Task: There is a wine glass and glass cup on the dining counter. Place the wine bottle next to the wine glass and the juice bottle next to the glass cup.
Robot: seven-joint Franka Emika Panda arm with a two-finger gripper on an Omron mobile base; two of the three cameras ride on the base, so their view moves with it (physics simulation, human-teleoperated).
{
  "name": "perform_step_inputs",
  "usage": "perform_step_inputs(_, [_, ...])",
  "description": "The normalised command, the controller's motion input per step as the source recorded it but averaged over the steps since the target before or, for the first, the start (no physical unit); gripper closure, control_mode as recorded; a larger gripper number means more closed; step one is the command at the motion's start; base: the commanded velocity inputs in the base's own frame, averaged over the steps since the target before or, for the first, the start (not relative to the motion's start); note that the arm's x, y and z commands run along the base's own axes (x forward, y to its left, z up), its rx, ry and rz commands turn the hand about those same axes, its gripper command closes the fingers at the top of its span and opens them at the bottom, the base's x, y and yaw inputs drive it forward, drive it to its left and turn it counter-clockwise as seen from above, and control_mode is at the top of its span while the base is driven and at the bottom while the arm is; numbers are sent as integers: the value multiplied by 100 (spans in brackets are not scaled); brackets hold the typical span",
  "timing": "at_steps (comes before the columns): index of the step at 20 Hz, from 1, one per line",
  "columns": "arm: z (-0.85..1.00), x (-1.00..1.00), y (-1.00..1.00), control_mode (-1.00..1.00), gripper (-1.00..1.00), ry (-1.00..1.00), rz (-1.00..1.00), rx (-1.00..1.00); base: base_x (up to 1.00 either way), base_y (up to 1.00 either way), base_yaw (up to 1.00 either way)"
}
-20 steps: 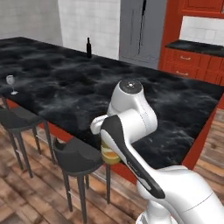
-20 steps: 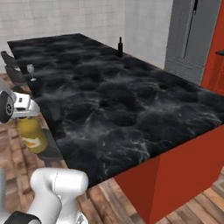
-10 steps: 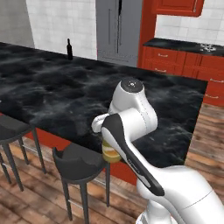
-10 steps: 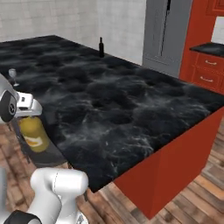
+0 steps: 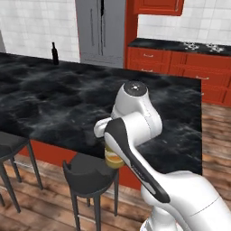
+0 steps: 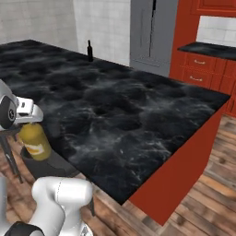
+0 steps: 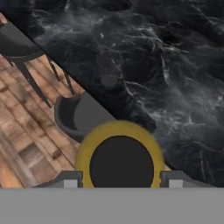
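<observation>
Left base view. Arm is folded low in front of the bench point(image 5: 58, 99). The juice bottle point(image 5: 113, 156) hangs at the wrist, off the bench edge, above a stool point(image 5: 88, 173). Only the yellow lower body and a bit of label show; the white arm hides the rest. The wine bottle point(image 5: 55, 53) stands upright at the far edge of the bench, well apart from the arm. No glass or cup to be made out here.

Right base view. Juice bottle point(image 6: 34, 141) is clear of the bench, just beside its near edge, hanging roughly upright under the pincer point(image 6: 28, 118). Pincer is clamped at the bottle's top. Wine bottle point(image 6: 90, 51) far back, untouched. Stool seat partly visible below the bottle.

Hand view. Looking straight down the bottle: black cap point(image 7: 121, 167) ringed with yellow, held between the two tips, so the pincer point(image 7: 121, 179) is wide open and holding the juice bottle. Bench edge runs diagonally; wood floor and stool point(image 7: 81, 116) under it.

Risks, as judged. The bottle hangs over floor, not bench, so a slip at the cap would drop it past the stool. Carried this low, it could knock the bench edge on the way in. Cup shows only faintly on the bench, just ahead of the bottle, so placement could land wrong.
</observation>
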Motion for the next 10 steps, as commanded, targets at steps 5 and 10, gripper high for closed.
perform_step_inputs(5, [0, 0, 0, 100, 100, 0, 0, 0, 11, 18, -29])
perform_step_inputs(10, [0, 0, 0, 100, 100, 0, 0, 0, 2, 0, -5])
